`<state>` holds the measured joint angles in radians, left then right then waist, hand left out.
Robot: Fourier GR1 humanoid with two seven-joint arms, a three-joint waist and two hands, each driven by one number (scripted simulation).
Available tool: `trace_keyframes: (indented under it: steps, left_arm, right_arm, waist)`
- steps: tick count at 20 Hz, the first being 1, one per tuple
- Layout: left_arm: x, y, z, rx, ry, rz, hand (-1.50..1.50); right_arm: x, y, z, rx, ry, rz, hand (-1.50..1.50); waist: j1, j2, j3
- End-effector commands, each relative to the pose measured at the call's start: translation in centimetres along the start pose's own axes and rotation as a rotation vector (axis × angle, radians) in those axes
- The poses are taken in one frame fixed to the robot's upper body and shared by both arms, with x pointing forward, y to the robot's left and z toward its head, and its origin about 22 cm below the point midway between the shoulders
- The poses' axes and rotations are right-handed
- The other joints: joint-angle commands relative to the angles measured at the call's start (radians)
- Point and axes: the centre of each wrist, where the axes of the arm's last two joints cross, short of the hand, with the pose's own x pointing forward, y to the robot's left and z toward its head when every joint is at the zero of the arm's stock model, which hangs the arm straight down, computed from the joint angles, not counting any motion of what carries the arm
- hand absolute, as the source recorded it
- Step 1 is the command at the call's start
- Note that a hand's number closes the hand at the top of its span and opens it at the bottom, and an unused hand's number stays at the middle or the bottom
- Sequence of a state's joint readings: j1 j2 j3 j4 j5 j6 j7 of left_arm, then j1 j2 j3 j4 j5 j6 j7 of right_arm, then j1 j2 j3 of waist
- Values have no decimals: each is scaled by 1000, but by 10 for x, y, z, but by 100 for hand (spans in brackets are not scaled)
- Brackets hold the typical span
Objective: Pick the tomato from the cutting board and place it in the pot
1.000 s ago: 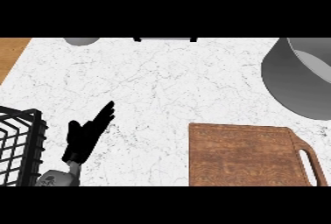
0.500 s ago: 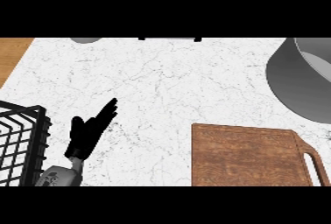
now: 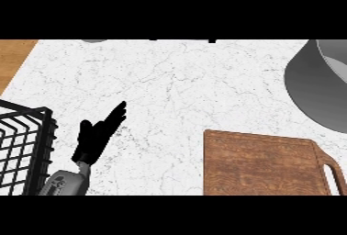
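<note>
A brown wooden cutting board (image 3: 267, 165) with a handle slot at its right lies at the lower right of the white marble counter; no tomato shows on it or anywhere in view. A grey pot (image 3: 318, 85) stands at the right edge, partly cut off. My left hand (image 3: 98, 135) rests at the lower left, fingers straight and pointing up and to the right, holding nothing. It is well to the left of the board. My right hand does not show.
A black wire rack (image 3: 20, 147) stands at the left edge beside my left forearm. A strip of wooden surface (image 3: 13, 57) shows at the upper left. Small dark and grey shapes sit at the counter's far edge.
The whole view has shifted slightly: the board and pot sit a little further right and lower than before. My left hand keeps the same open pose.
</note>
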<state>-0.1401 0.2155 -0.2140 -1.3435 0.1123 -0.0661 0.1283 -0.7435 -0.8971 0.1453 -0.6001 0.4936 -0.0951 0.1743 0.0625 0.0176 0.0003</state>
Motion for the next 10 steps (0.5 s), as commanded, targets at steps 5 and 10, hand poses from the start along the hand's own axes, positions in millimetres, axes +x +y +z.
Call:
trace_keyframes:
  steps: [5,10]
  left_arm:
    - [-5,-3,4,-20,-8,-25,0]
    - [10,-12,-8,-19,-12,2,0]
  right_arm:
    - [8,37,-10,354,246,127,150]
    - [37,55,-13,440,281,96,-150]
  waist:
    - [23,7,2]
    - [15,10,4]
